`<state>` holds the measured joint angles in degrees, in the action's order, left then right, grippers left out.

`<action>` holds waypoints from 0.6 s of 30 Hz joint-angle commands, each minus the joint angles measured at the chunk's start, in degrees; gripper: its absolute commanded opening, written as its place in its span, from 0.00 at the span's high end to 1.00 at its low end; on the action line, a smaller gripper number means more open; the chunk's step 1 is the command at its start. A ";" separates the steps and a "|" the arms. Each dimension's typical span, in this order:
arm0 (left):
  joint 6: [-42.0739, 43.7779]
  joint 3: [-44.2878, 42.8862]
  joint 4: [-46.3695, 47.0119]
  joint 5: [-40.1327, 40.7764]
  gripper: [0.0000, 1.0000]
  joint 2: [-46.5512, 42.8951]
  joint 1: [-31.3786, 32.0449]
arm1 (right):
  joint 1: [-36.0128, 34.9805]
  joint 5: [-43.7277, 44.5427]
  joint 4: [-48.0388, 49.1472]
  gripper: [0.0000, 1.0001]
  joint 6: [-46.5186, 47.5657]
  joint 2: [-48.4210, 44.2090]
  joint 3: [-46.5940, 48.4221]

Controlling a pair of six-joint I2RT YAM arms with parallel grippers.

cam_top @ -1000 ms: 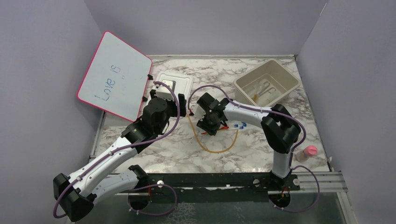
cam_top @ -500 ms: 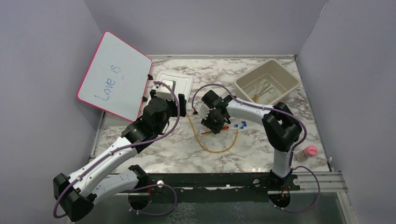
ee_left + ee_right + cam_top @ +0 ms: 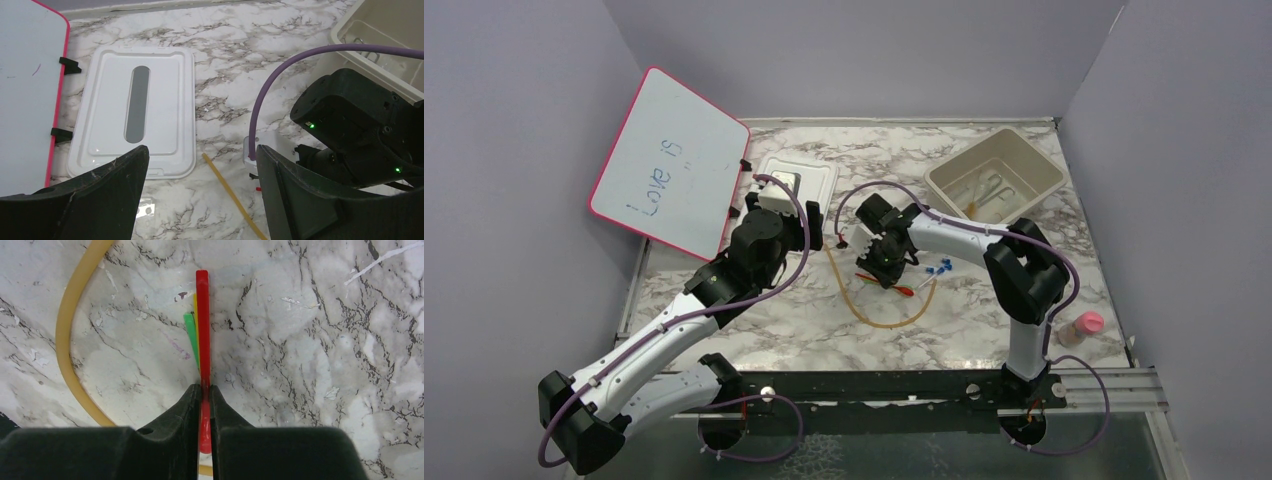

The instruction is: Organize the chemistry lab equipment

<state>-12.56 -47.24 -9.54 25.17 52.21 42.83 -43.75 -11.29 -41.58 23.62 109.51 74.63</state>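
Observation:
My right gripper (image 3: 202, 387) is shut on a thin red stick (image 3: 202, 315), which juts out over the marble with a green strip (image 3: 190, 337) and a yellow one fanned beside it. From above, that gripper (image 3: 886, 265) is low at the table's middle, and the red stick (image 3: 902, 291) pokes out to the left and right. The amber rubber tube (image 3: 894, 322) loops around it and also curves past in the right wrist view (image 3: 67, 340). Tiny blue pieces (image 3: 942, 268) lie just to the right. My left gripper (image 3: 202, 195) hangs open over bare marble with the amber tube (image 3: 230, 187) below.
A beige bin (image 3: 1036, 152) at the back right holds silver metal items. A white lid (image 3: 809, 175) lies flat behind the left gripper. The pink-framed whiteboard (image 3: 669, 165) leans at the left wall. A pink-capped bottle (image 3: 1086, 325) stands near the front right edge.
My right gripper has shut on the red stick and shifted slightly right and toward the front. The left arm has not moved.

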 commanded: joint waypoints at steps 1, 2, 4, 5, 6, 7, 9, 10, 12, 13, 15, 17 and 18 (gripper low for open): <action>0.56 -1.72 0.48 1.27 0.19 -0.37 -0.20 | 0.23 -2.13 2.08 0.88 -0.06 0.10 1.02; 0.62 -1.71 0.49 1.33 0.19 -0.41 -0.16 | 0.24 -2.02 2.57 0.88 -0.09 0.14 1.17; 0.55 -1.67 0.39 1.35 0.19 -0.50 -0.15 | 0.24 -1.90 3.53 0.91 -0.38 0.06 1.58; 0.57 -1.63 0.32 1.44 0.19 -0.58 -0.18 | 0.23 -2.01 3.87 0.93 -0.56 -0.07 1.84; 0.53 -1.58 0.31 1.46 0.19 -0.66 -0.17 | 0.22 -2.16 4.20 0.94 -0.84 -0.22 2.10; 0.52 -1.54 0.31 1.50 0.19 -0.70 -0.13 | 0.19 -2.27 4.61 0.95 -1.25 -0.60 2.32; 0.53 -1.46 0.16 1.70 0.19 -0.89 -0.18 | 0.24 -2.71 5.58 0.97 -2.06 -1.77 2.45; 0.55 -1.45 0.14 1.72 0.19 -1.04 -0.23 | 0.28 -2.72 6.34 0.98 -2.47 -2.66 2.22; 0.50 -1.45 0.06 1.79 0.19 -1.18 -0.23 | 0.24 -2.72 8.18 0.99 -3.46 -4.74 1.59; 0.46 -1.38 0.05 1.87 0.19 -1.26 -0.22 | 0.26 -2.84 9.00 0.99 -3.86 -5.78 1.31; 0.40 -1.38 0.04 1.96 0.19 -1.51 -0.23 | 0.63 -2.96 10.52 0.99 -4.89 -7.99 0.99; 0.24 -1.27 0.05 1.97 0.19 -1.80 -0.25 | 1.51 -3.19 11.87 0.99 -6.40 -9.96 0.95; 0.18 -1.22 0.11 1.99 0.19 -1.97 -0.27 | 2.12 -3.22 12.52 0.99 -7.26 -10.87 1.08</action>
<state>-12.56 -47.24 -9.56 25.39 51.88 42.83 -43.24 -12.80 -34.35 19.90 104.25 75.24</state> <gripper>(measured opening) 0.811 0.055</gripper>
